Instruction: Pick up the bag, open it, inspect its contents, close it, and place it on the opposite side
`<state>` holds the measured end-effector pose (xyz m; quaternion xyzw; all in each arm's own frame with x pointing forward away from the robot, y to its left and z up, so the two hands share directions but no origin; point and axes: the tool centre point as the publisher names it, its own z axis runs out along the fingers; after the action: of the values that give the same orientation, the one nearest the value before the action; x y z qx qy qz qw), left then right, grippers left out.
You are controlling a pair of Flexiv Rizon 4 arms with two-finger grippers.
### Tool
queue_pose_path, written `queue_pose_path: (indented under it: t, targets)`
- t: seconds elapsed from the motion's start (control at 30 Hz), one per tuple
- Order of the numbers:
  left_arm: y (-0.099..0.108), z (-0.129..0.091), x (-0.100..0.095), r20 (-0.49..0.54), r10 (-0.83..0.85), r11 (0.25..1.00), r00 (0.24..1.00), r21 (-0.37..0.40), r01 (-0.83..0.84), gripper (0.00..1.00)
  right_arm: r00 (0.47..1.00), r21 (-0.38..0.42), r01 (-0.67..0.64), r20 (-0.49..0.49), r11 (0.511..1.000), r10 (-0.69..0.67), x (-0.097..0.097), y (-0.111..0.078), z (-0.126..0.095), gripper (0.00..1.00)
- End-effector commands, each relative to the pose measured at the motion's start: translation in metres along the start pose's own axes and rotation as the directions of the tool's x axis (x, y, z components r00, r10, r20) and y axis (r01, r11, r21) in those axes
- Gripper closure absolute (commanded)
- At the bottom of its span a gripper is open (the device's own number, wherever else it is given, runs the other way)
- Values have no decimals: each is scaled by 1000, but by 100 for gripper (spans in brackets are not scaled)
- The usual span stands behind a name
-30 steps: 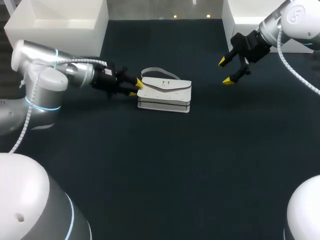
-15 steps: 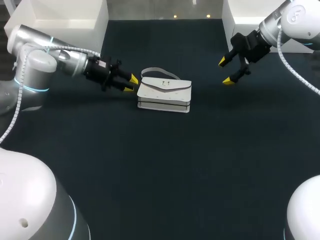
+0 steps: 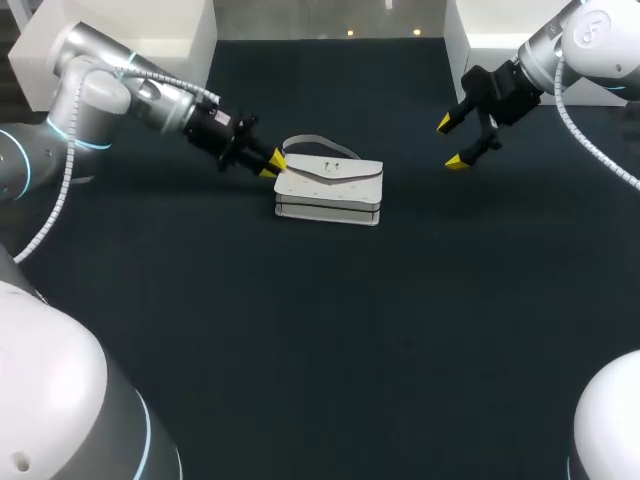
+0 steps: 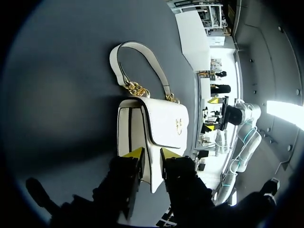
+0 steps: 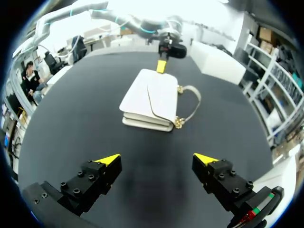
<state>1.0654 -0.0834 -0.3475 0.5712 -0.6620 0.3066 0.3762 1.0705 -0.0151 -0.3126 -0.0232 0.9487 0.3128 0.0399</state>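
**Left gripper at the bag's end, right gripper hanging wide**

The left gripper (image 3: pixel 272 165) (image 4: pixel 151 156) has its yellow tips a narrow gap apart at the left end of the white leather flap handbag (image 3: pixel 330 190) (image 4: pixel 161 123) (image 5: pixel 149 97). In the left wrist view the bag's nearest corner shows between the black fingers, with the flap's edge running into the gap between them. Whether either tip presses on the leather cannot be made out. The flap lies shut, so the inside is hidden.

A second ago this gripper met the same end lying low and level. Half a second ago it had drawn slightly away. Now the arm comes in from nearer the table's far left corner, and the tips are back at the bag's upper left corner. The bag and the right arm have not shifted.

The bag lies flat on the dark table (image 3: pixel 350 350), toward the far edge and a little left of the middle. Its white strap (image 3: pixel 305 140) (image 4: pixel 137 61) (image 5: pixel 192 102) is looped on the far side, joined by a gold chain (image 4: pixel 135 88).

The right gripper (image 3: pixel 449 142) (image 5: pixel 156 159) is spread wide and holds nothing. It hangs over the far right part of the table, well apart from the bag, which lies ahead of its fingers.
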Motion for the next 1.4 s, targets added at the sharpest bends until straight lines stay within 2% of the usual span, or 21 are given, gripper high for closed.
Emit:
queue_pose_path:
  t: [0.03, 0.23, 0.3, 0.33, 0.5, 0.7, 1.0, 1.4]
  targets:
    - [-7, 6, -1, -2, 0, 990, 1000, -144, 0, 80, 1000, -2, 1, -2, 1000, -1, -1, 0, 0, 0]
    - [-6, 14, -1, -2, -2, 987, 1000, -163, 1, 82, 1000, -2, 1, -2, 1000, -1, -1, 0, 0, 0]
    - [-6, 16, 0, -2, -1, 986, 1000, -166, 1, 96, 1000, -2, 1, -2, 1000, -1, -1, 0, 0, 0]
    - [-5, 16, 1, -2, -1, 986, 1000, -166, 1, 100, 1000, -2, 1, -2, 1000, -1, -1, 0, 0, 0]
    - [-2, 17, 3, 9, -8, 990, 1000, -142, 9, 100, 1000, -2, 1, -2, 1000, -1, -1, 0, 0, 0]
    - [8, 18, 6, 2, -33, 999, 999, -25, 33, 100, 1000, -2, 1, -2, 1000, -1, -1, 0, 0, 0]
    - [17, 25, 24, 24, -38, 997, 999, 65, 36, 100, 1000, -2, 1, -2, 1000, -1, -1, 0, 0, 0]
    - [26, 35, 31, 12, -68, 981, 998, 183, 65, 100, 1000, -2, 1, -2, 1000, -1, -1, 0, 0, 0]
